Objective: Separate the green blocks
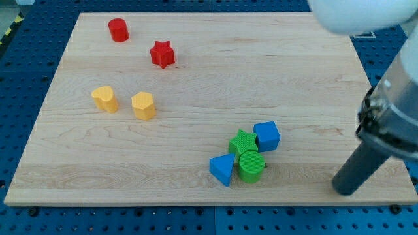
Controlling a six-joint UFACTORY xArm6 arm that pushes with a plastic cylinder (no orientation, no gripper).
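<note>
Hovering low at the view's bottom right, my tip (344,190) sits on the counter (274,72), well apart from every block and touching none. As a tool it's a bare rod, so nothing spreads or pinches; it holds nothing. Out to its left, near the view's bottom centre, there's the cluster that matters: the green star (243,141) pressed right against the green cylinder (251,165) just below it. Hemming them in, the blue cube (266,136) touches the star on the right, and the blue triangle (222,170) nudges the cylinder from the left. That tight pack is why the tip stands off to the side, I'd say: room to line up a push between the greens. Farther out, upper left, the two yellow blocks (104,98) (144,105) sit side by side. Beyond them, the red star (162,54) and red cylinder (118,30), well clear.
</note>
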